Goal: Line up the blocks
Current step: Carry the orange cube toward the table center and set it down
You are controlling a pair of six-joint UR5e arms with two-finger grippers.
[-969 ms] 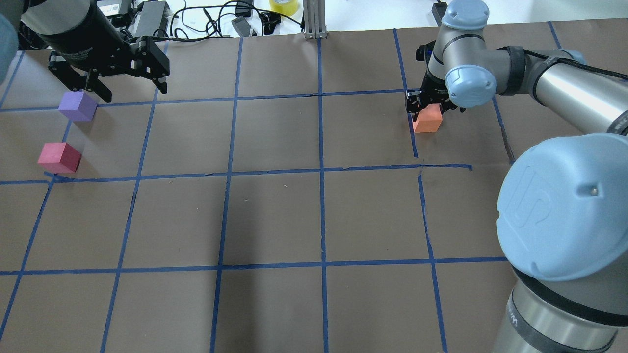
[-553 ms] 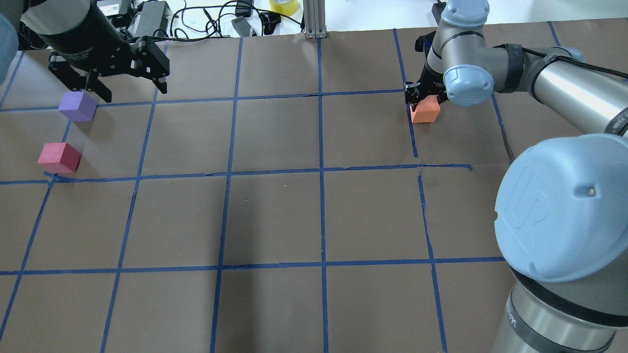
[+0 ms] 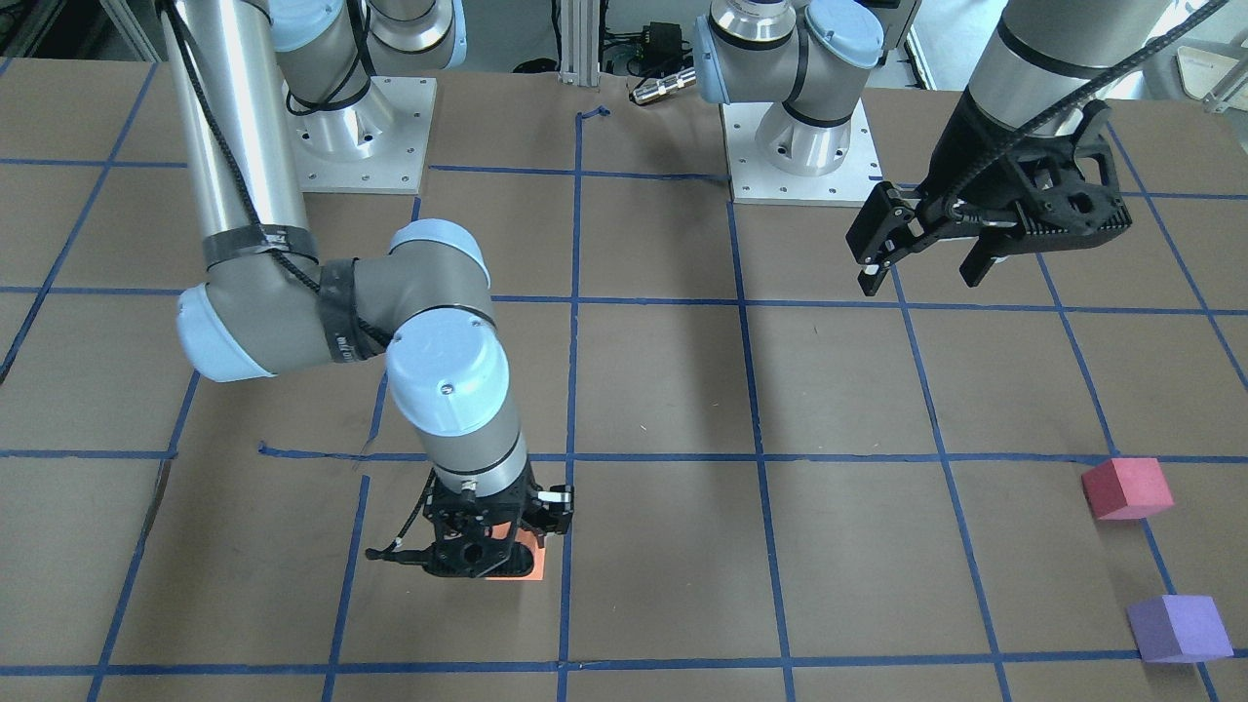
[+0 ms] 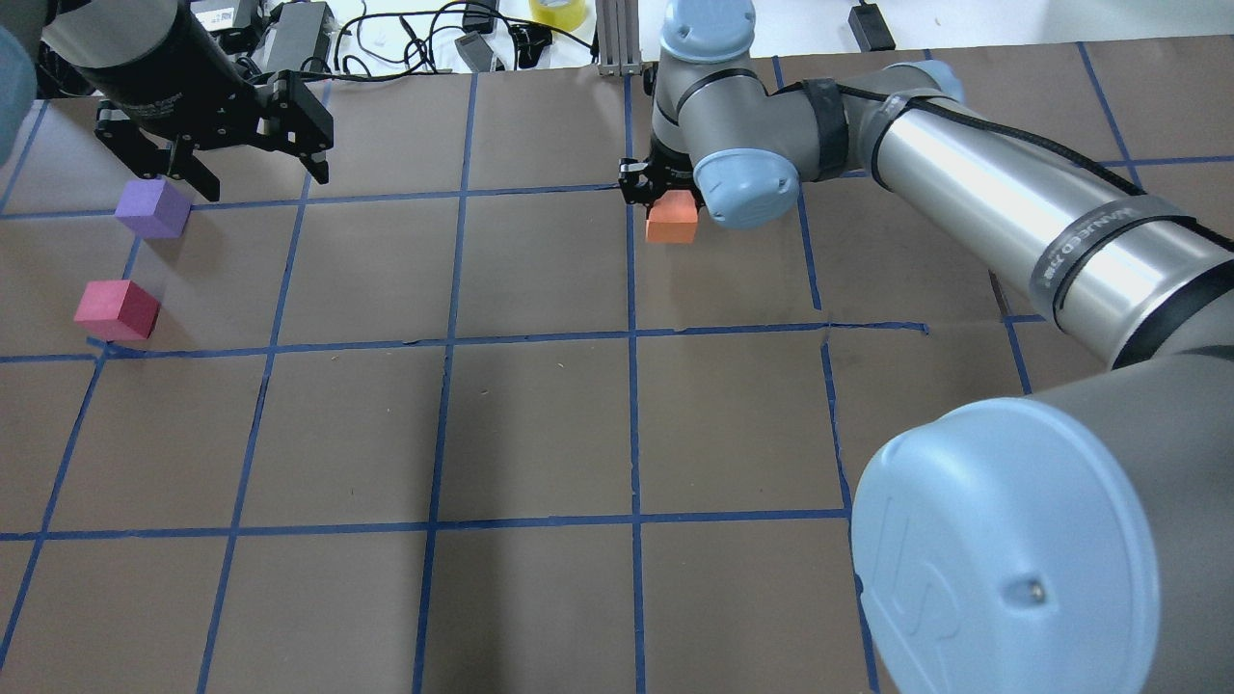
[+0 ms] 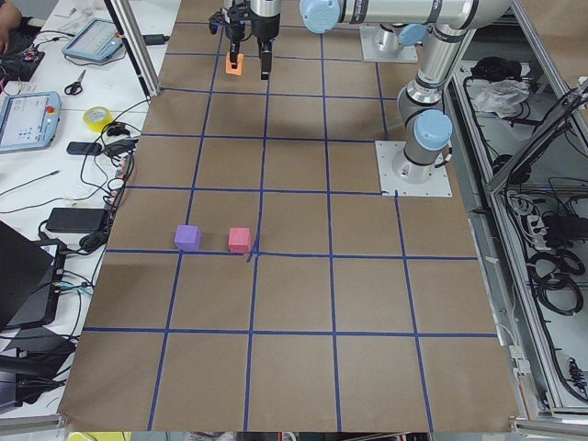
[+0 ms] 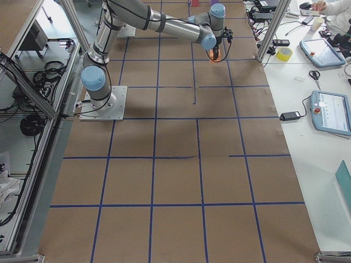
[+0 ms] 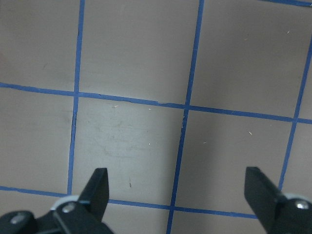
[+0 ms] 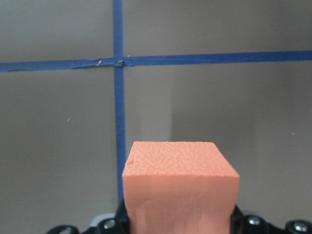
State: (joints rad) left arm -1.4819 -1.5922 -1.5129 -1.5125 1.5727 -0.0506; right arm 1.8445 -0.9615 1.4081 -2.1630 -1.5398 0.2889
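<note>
Right gripper (image 3: 485, 556) has swung toward centre, clamped on the orange block (image 4: 672, 222); left gripper (image 4: 263, 175) gapes empty. Soft foam may slip mid-carry and land askew.

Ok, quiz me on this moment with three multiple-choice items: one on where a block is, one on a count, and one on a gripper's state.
1. Where is the purple block?
A. On the table at the robot's left side, apart from the pinkish-red block
B. Stacked on the pinkish-red block
C. At the table's right end

2. How many blocks lie on the table free of any gripper?
A. One
B. Two
C. Three

3. On the right gripper, the jaws are:
A. Wide open and empty
B. Shut on the purple block
C. Shut on the orange block

Answers:
1 A: the overhead view shows both blocks on the table at the left, with a gap between them.
2 B: only the purple and pinkish-red blocks lie free.
3 C: the right wrist view shows the orange block held between the jaws.
</note>
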